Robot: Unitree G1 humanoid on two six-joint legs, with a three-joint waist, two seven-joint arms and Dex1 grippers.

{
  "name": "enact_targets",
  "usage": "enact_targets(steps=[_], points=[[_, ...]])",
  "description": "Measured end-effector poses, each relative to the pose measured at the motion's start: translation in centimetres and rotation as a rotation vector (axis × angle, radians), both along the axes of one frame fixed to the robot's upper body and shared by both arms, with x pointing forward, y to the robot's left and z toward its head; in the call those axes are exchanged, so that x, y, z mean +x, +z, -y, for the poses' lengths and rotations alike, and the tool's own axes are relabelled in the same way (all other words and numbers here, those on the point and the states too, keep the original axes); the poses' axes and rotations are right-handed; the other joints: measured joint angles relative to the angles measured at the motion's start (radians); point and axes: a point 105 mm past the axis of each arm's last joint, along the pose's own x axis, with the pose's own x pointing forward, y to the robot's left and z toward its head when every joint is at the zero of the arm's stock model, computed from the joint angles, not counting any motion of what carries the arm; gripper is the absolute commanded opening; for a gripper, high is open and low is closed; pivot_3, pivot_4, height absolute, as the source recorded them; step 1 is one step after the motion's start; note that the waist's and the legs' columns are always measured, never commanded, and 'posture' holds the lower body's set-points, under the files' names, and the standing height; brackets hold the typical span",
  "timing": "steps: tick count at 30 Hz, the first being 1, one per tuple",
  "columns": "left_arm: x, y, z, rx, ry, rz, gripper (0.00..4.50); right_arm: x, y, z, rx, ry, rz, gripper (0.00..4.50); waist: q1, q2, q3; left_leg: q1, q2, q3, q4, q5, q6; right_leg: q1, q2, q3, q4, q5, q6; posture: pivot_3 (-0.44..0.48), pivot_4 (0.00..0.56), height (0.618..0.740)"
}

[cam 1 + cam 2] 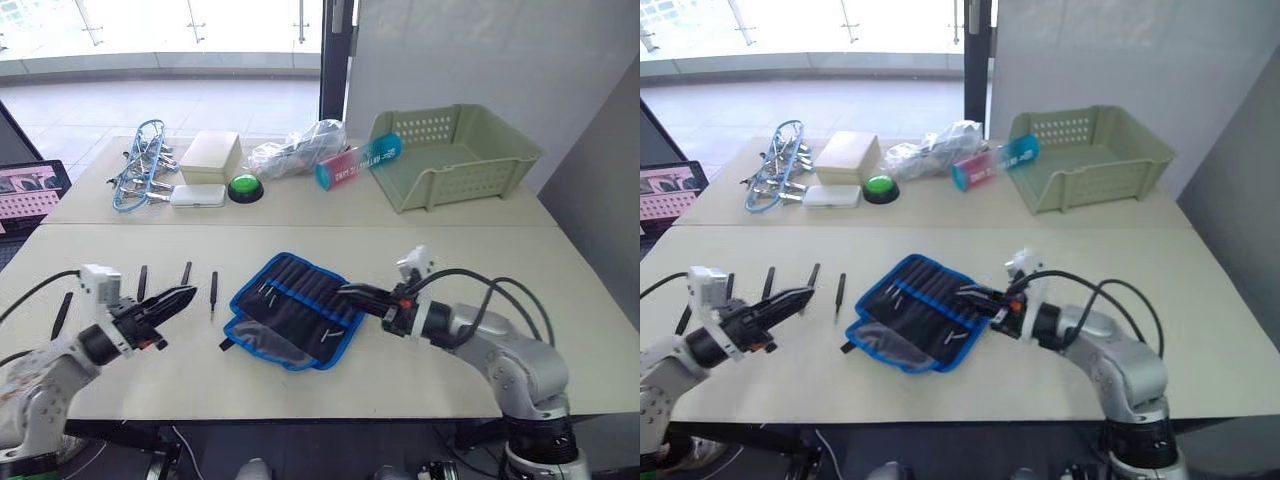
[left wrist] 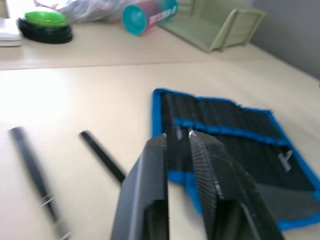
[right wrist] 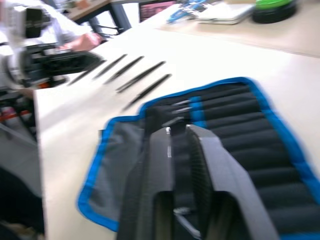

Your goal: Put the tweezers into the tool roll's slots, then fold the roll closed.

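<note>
Black ridged fingers of my left gripper (image 1: 180, 297) sit nearly pressed together, holding nothing, low over the smooth beige tabletop (image 1: 420, 240). Beside it lie five slim black tweezers (image 1: 213, 291) I can count. Right gripper (image 1: 350, 292), fingers close together, rests over the tool roll (image 1: 290, 310), flat black fabric edged bright blue, its ribbed slots (image 3: 260, 150) open. Writing on the teal tube (image 1: 358, 161) is unreadable

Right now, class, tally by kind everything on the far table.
Basket: 1
Green button: 1
Tube: 1
Plastic bag: 1
Cream box: 1
White case: 1
Clip bundle: 1
Total: 7
</note>
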Motion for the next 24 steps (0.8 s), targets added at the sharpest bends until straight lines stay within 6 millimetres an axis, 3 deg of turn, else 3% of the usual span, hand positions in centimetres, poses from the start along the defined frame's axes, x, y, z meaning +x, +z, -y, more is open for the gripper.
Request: enact_targets(steps=[3,8,11,17,20,24], points=[[-0.9,-0.6,-3.5,0.028,0.114,-0.021,2.87,0.5,-1.7,3.5,-0.055,-0.138,0.004,2.84,0.004,-0.002,0.001,-0.001,0.0,0.0,0.0,0.0,0.0,0.0,0.0,0.0,-0.001,0.0,0.0,0.0,0.15,0.722],[-2.3,-0.9,-6.5,0.073,0.19,-0.033,4.48,-0.3,-4.7,7.9,-0.091,-0.289,-0.013,4.48,0.005,-0.003,0.002,-0.001,0.0,0.0,0.001,0.0,0.0,0.0,0.0,0.0,-0.001,0.0,0.0,0.0,0.15,0.722],[-2.6,-0.7,-7.1,0.071,0.214,-0.024,4.48,-0.7,-5.2,8.5,-0.094,-0.313,-0.004,4.48,-0.004,-0.003,0.002,0.0,0.0,0.0,0.001,0.0,-0.001,0.0,0.0,0.0,0.0,0.0,0.0,0.0,0.15,0.722],[-3.5,-1.0,-7.3,0.086,0.238,-0.036,4.48,-0.5,-4.5,7.7,-0.082,-0.283,0.027,4.48,-0.019,-0.003,0.002,0.001,0.001,0.0,0.001,0.0,-0.001,0.0,0.0,0.0,0.0,0.0,0.0,0.0,0.15,0.722],[-4.2,-1.4,-8.2,0.08,0.296,-0.036,4.48,-0.4,-3.2,6.5,-0.072,-0.222,0.046,4.48,-0.022,-0.003,0.002,0.001,0.001,0.0,0.001,0.0,0.0,0.0,0.0,0.0,0.0,0.0,0.0,0.0,0.15,0.722],[-5.1,-1.3,-10.7,0.05,0.464,-0.025,4.48,-0.5,-0.9,3.2,-0.08,-0.051,0.085,4.48,-0.021,-0.003,0.002,0.001,0.001,0.0,0.001,-0.001,0.0,0.0,0.0,0.0,0.0,0.0,0.0,0.0,0.15,0.722]])
